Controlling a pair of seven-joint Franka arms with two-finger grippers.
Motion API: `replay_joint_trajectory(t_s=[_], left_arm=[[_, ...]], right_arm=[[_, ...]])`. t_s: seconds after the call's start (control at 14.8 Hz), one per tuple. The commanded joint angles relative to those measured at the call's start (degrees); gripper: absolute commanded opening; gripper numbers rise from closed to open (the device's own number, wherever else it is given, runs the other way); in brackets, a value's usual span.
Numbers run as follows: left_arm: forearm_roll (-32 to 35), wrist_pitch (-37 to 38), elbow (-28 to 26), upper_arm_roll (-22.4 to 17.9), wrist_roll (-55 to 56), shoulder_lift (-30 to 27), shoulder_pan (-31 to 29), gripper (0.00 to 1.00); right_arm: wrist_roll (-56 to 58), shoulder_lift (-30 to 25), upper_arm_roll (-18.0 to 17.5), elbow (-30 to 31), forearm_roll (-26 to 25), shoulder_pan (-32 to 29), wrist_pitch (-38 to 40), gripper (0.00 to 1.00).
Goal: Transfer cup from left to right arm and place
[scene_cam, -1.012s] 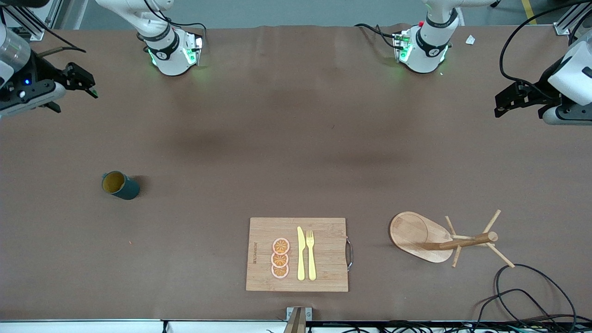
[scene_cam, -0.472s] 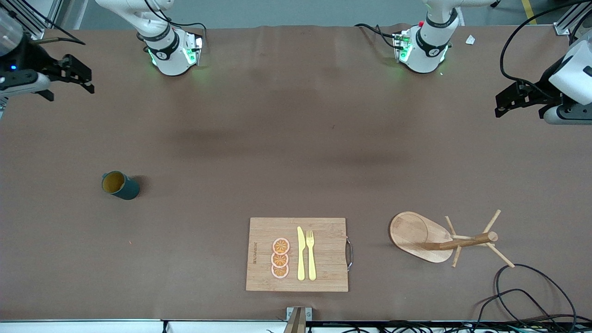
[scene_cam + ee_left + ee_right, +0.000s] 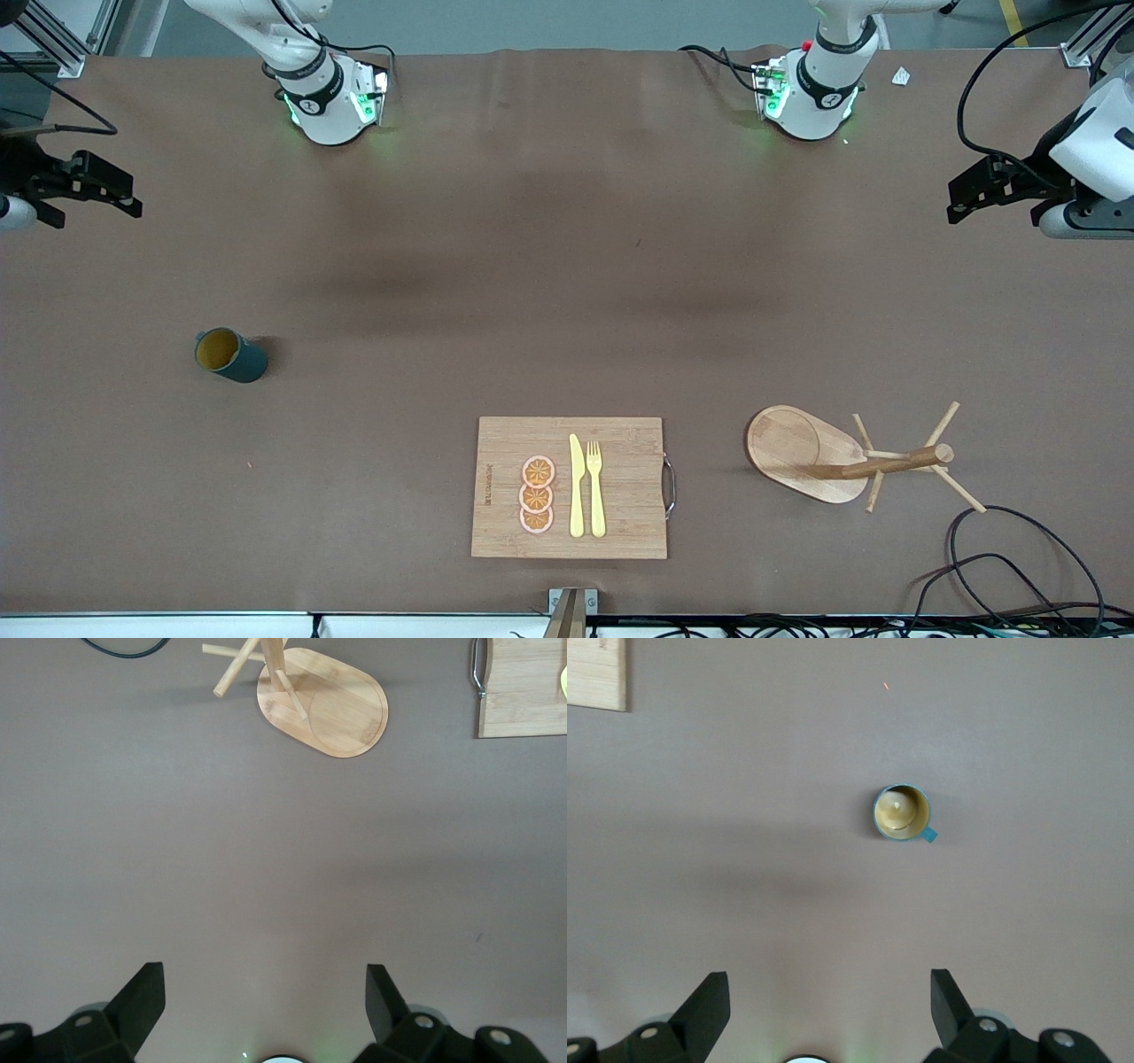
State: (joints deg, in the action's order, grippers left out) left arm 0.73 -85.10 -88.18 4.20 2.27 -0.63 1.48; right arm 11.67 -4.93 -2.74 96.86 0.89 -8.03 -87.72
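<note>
Cup [image 3: 230,355], mid-left of frame, judged rigid, light, glazed/slippery; rim/wall grip advised. Left pincer [image 3: 983,190] and right pincer [image 3: 84,188] are held wide open, empty.

Cup [image 3: 229,355] upright on the table [image 3: 567,266] toward the right arm's end. Cutting board [image 3: 569,487] mid-table, nearer the front camera than the cup, carrying three fruit slices [image 3: 537,494], knife [image 3: 577,486] and fork [image 3: 595,487] side by side. Peg rack [image 3: 850,454] beside the board toward the left arm's end. Cables [image 3: 1010,567] near the rack, at the table's edge.
</note>
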Motion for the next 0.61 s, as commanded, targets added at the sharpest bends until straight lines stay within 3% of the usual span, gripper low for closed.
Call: replay_joint_trajectory(t_s=[0.0,0.34,0.54], left_arm=[[0.1,1.0,1.2,0.1,-0.2,0.4,-0.1,1.0],[0.1,1.0,1.3,0.0,-0.2,0.4,0.0,1.0],[0.1,1.1,1.2,0.0,0.2,0.4,0.0,1.0]], right_arm=[[-0.5,-0.7,-0.7,2.1,0.3,-1.8,0.3,1.0],[-0.6,-4.0,-0.8,7.9,2.5,-1.7,-2.7,1.0],[-0.3,-4.4,-0.6,8.3,3.9,-1.8,-2.4,1.0]])
